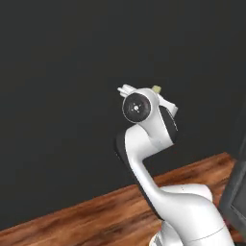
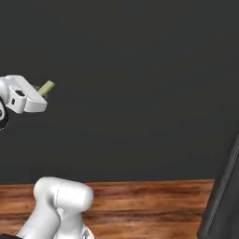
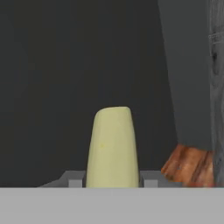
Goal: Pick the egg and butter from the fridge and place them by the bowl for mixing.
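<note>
Clearly, the butter (image 3: 113,146) is gripped by the tool (image 3: 113,186), whose two fingers are closed on the lower end of the stick, one on each side, while the pale yellowish body stands out beyond the fingertips. In the right base view the tool (image 2: 42,91) is held high in the air in front of a dark plain wall (image 2: 140,84), with the free end of the butter (image 2: 46,87) pointing up and to the side, well above the wooden floor (image 2: 140,200). In the left base view only a small corner of the butter (image 1: 156,89) is seen over the white wrist. The stick is held only at one end, so a long part is left without support; it is judged that a quick swing of the arm or a sudden stop of the base could make it turn between the fingers or slide out, and from this height it would fall to the floor. Butter is also soft, so a hard squeeze may dent it and loosen the hold. A dark grey panel (image 3: 188,74) is seen at the right of the hand view, and the free end could be knocked against it if the arm is turned that way. The bowl and the worktop cannot be located from here, so the place for setting down must be found first.
</note>
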Available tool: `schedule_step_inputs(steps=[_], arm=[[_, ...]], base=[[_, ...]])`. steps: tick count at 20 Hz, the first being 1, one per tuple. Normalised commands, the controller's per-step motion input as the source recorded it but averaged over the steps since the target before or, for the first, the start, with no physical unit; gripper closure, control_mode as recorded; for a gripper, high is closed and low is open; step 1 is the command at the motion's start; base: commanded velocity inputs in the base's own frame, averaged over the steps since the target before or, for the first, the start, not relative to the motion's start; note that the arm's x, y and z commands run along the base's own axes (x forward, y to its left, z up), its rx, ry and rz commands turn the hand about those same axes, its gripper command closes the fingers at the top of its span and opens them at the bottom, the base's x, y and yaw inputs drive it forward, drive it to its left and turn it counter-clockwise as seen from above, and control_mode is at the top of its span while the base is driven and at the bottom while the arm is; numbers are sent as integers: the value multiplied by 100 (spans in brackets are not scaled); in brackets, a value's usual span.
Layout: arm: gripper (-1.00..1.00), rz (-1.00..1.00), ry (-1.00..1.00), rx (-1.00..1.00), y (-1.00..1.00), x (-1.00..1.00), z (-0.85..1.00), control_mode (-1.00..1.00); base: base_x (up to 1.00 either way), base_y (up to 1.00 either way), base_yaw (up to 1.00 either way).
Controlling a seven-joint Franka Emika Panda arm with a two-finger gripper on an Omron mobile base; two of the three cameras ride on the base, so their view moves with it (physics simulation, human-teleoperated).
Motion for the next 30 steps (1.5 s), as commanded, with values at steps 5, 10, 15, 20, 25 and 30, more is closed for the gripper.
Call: schedule_step_inputs(steps=[5, 10, 15, 20, 25, 30], arm=[[100, 0, 0, 0, 0, 0, 0, 100], [100, 0, 0, 0, 0, 0, 0, 100], [100, 0, 0, 0, 0, 0, 0, 100], [100, 0, 0, 0, 0, 0, 0, 100], [100, 0, 0, 0, 0, 0, 0, 100], [100, 0, 0, 0, 0, 0, 0, 100]], base=[[0, 0, 100], [0, 0, 100], [0, 0, 100], [0, 0, 100], [0, 0, 99], [0, 0, 97]])
